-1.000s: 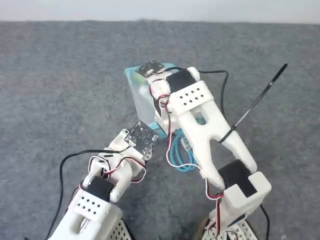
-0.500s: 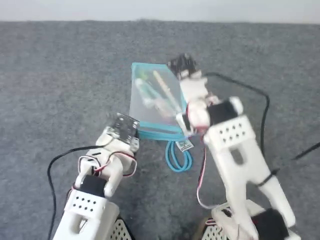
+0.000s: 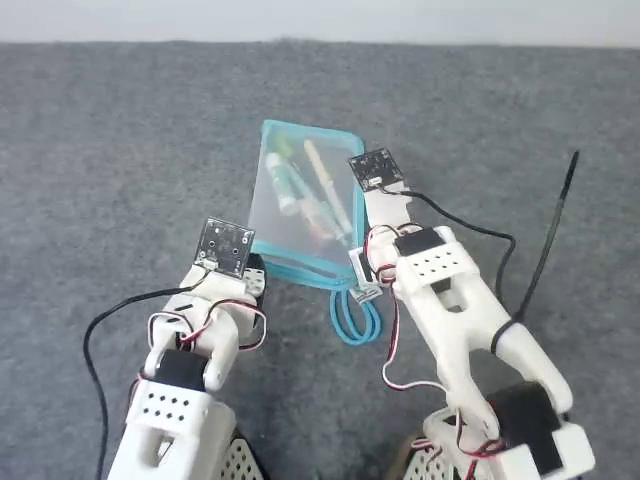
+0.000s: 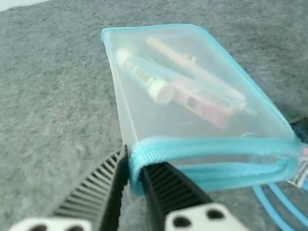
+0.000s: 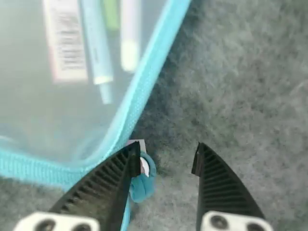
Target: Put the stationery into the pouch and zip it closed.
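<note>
Pouch (image 3: 300, 205) of clear plastic with teal trim lies flat on the grey carpet (image 3: 120, 150), between the two arms. The stationery (image 3: 298, 182) is inside it and shows through the wall: a white tube with a green end, a cream pen slanting beside it, and a pink piece nearer the zip edge. That edge is the one closest to the arms. From these views I cannot tell whether it is zipped shut all the way along.

At one end of the zip edge, the left gripper (image 4: 134, 174) has its ridged fingers pressed together on the teal band, pinching that corner of the pouch.

At the other end of the same edge is the right gripper (image 5: 165, 155), low over the carpet just off the pouch's corner. Its fingers are spread, with bare carpet between them. One finger is right beside a small white tag (image 5: 142, 162) and the knot of a blue cord (image 3: 355, 318) that hang from that corner, though contact is not clear. The other finger is farther out from the pouch. The cord runs away from the pouch in a long doubled loop on the carpet, passing beside the right arm.
</note>
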`<state>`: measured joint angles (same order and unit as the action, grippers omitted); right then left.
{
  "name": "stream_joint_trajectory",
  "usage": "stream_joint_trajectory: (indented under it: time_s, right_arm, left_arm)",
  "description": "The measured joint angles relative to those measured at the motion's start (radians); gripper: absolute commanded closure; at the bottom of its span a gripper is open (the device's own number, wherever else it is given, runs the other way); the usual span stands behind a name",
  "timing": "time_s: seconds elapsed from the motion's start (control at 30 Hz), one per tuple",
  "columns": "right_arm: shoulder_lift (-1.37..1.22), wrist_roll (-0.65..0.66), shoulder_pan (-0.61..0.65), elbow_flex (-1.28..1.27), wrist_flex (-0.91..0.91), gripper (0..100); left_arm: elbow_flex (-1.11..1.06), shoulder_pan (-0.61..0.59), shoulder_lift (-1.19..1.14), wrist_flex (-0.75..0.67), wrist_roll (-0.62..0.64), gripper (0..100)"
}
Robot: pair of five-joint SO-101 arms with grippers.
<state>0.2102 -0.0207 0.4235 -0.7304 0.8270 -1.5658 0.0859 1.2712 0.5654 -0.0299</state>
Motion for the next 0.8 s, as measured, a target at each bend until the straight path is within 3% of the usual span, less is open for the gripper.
stream_joint_trajectory:
  time_s: [0.37,0.6,0.8]
  right_arm:
    - [0.029,0.012,-0.035,0.012,0.048,81.5]
    - [0.336,0.109,-0.072,-0.003,0.241,81.5]
    - [0.519,0.176,0.077,-0.218,0.227,81.5]
  left_arm:
    - [0.0,-0.002,0.0,0.0,0.002,99]
    - [0.0,-0.005,0.0,0.0,0.002,99]
    - [0.0,-0.005,0.0,0.0,0.002,99]
